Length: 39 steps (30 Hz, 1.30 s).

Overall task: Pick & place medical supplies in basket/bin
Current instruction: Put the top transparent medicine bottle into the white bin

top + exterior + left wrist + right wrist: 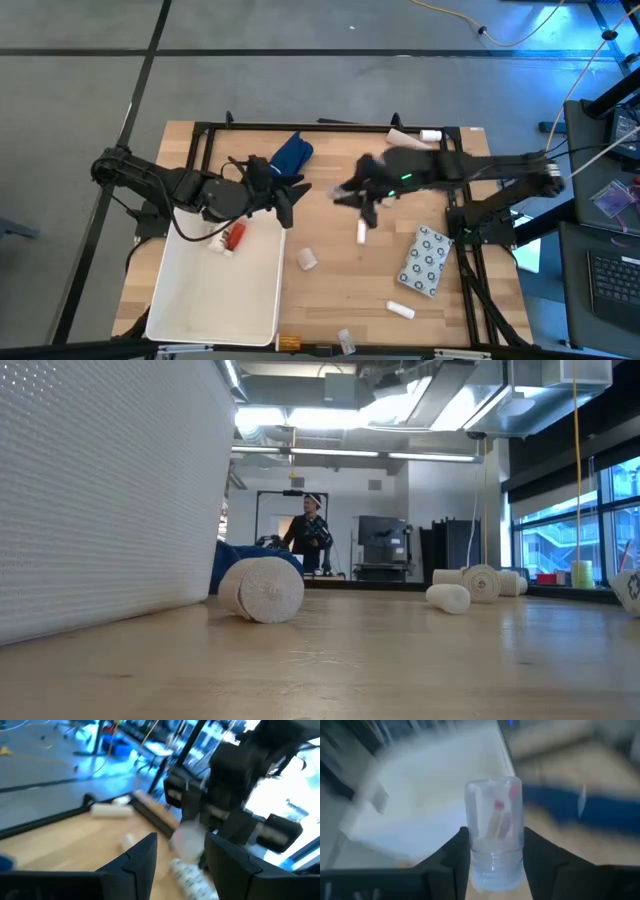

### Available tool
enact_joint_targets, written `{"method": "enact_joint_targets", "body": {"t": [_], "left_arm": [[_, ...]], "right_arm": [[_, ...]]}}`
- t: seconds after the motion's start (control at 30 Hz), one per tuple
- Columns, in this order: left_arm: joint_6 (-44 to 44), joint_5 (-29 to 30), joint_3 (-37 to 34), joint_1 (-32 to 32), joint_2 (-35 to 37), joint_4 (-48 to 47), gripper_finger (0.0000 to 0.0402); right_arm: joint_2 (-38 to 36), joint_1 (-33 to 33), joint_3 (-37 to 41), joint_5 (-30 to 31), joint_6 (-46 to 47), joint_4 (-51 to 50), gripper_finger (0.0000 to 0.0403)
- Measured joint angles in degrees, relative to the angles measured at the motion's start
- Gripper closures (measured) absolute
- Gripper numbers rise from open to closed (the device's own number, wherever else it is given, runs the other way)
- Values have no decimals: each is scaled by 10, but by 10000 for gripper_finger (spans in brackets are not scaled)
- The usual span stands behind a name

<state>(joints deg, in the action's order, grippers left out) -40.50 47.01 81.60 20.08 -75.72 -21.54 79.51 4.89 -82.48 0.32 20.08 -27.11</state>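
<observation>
right gripper [492, 855] clamped on clear bottle [493, 827] above table [340, 290] centre; left gripper [180, 852] fingers apart, empty, beside white bin [215, 295]

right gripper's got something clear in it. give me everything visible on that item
A small clear bottle of see-through plastic, cylinder-shaped, with a narrower ribbed neck or cap end lying nearest the wrist camera. Through its wall show a few small pieces, reddish and pale; what they are cannot be told. The right gripper is shut on it, one dark finger against each side near the neck end. It is held off the table, pointing toward the white bin and blue cloth beyond. In the high view it is not clearly distinguishable.
</observation>
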Motion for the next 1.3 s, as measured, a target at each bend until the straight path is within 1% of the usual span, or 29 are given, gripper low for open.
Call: {"method": "enact_joint_targets", "body": {"t": [0.1,0.17,0.23,0.3,0.43,0.5,0.57,0.77,0.93,1.2,1.3], "left_arm": [[31,-1,0,0,0,66,242],[74,-4,0,0,0,100,242],[119,-23,0,0,-1,120,242],[161,-53,0,0,-2,140,242],[225,-99,0,-3,-8,160,242],[233,-112,0,-5,-12,171,242],[233,-110,0,-7,-13,171,242],[233,-74,0,-7,-16,171,242],[233,-64,0,-7,-16,170,242],[233,-92,0,-7,-16,171,242],[233,-91,0,-7,-16,171,242]], "right_arm": [[-37,0,0,0,-23,91,261],[-50,1,-1,0,-39,140,261],[-54,2,-1,-6,-53,173,261],[-54,2,-1,-19,-57,187,261],[-43,2,-1,-24,-77,199,260],[-34,2,-1,-30,-87,204,260],[-26,2,0,-36,-88,209,260],[-8,2,0,-49,-88,219,260],[3,1,0,-49,-88,229,260],[4,2,0,-49,-100,230,260],[5,2,0,-49,-100,230,259]]}}
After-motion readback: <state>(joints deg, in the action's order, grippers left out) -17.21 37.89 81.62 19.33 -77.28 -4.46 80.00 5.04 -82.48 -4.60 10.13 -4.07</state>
